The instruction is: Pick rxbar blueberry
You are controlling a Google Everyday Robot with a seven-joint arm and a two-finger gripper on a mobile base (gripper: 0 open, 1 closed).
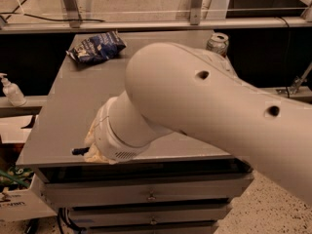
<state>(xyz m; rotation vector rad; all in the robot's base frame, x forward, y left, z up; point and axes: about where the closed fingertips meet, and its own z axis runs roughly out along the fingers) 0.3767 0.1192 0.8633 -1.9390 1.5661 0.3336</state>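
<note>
My gripper [92,149] is at the front-left edge of the grey table [73,106], low on the surface. It is mostly hidden behind my own white wrist and forearm [195,101]. A small dark sliver [78,151] pokes out to the left of the gripper at the table's edge. It looks like one end of the rxbar blueberry, and the rest of the bar is hidden under the gripper. I cannot see whether the gripper touches it.
A puffy blue-and-white snack bag [96,47] lies at the table's back left. A drink can [217,42] stands at the back right, partly behind my arm. A pump bottle [10,90] stands left of the table. Drawers [151,196] sit below the table's front edge.
</note>
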